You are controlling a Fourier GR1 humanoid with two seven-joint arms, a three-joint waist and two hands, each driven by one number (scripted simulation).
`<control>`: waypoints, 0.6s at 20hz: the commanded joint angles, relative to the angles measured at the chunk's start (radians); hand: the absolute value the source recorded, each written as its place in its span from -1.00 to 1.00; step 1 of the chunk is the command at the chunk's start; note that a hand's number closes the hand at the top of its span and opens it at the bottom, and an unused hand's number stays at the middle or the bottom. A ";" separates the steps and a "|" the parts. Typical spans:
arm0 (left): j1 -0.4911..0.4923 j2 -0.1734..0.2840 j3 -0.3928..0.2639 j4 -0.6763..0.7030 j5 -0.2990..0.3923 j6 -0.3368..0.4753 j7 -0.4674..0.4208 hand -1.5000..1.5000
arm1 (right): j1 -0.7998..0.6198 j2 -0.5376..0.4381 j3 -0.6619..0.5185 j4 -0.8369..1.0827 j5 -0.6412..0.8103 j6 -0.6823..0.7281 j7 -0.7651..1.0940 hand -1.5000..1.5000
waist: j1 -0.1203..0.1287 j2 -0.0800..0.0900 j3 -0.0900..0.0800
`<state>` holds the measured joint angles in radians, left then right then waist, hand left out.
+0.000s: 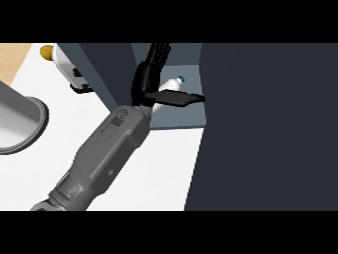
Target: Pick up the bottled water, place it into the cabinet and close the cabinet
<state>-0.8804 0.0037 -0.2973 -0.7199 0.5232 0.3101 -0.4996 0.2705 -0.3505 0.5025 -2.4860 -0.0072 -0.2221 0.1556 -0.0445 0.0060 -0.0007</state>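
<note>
Scene: I am looking steeply down at a white tabletop (pixel 164 168) with a dark slate-grey cabinet (pixel 274 124) filling the right half of the view.

Arm in view: One grey forearm comes up from the lower left and reaches into the cabinet's opening. From where it enters I cannot say for certain which side it belongs to, so I take it as the left hand (pixel 157 82).

Hand state: The black fingers stretch up and away into the cabinet while the thumb juts out flat to the right. The hand reads as spread, not pinching anything that I can see.

Task object: The small clear plastic water bottle with a blue cap (pixel 174 83) lies inside the cabinet, on its pale grey-blue inner shelf (pixel 179 116), just beside the hand. Whether they touch I cannot tell.

Why it sits so: I judge the bottle is not yet picked up, and the opened hand suggests a coming grasp.

Cabinet door: A dark grey door panel (pixel 102 74) angles out at the left of the opening, so the cabinet is not yet closed.

Other things: A large pale grey cylinder with a rim (pixel 10 119) lies at the left edge. A white object with a round yellow-brown knob (pixel 65 59) sits behind the door.

Other hand: Not visible.

Next step, my judgement: close the hand around the bottle.
</note>
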 commanded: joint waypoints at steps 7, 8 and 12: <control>0.248 -0.004 -0.078 -0.287 0.010 -0.012 0.055 1.00 | 0.111 -0.033 0.045 -0.129 0.066 0.007 0.009 -1.00 | 0.043 -0.015 0.001; 0.270 0.038 -0.080 -0.333 0.008 -0.059 0.092 1.00 | 0.003 -0.016 0.032 -0.140 0.084 -0.021 0.112 -1.00 | 0.058 -0.015 -0.001; 0.391 0.080 -0.105 -0.452 -0.010 -0.044 0.110 1.00 | 0.016 -0.109 0.025 -0.099 0.089 0.054 0.071 -1.00 | 0.056 -0.016 0.000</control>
<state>-0.6025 0.0372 -0.3742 -1.0546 0.5248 0.2760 -0.4168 0.2724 -0.3900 0.5207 -2.4888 0.0101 -0.2100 0.1685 0.0032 -0.0075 -0.0006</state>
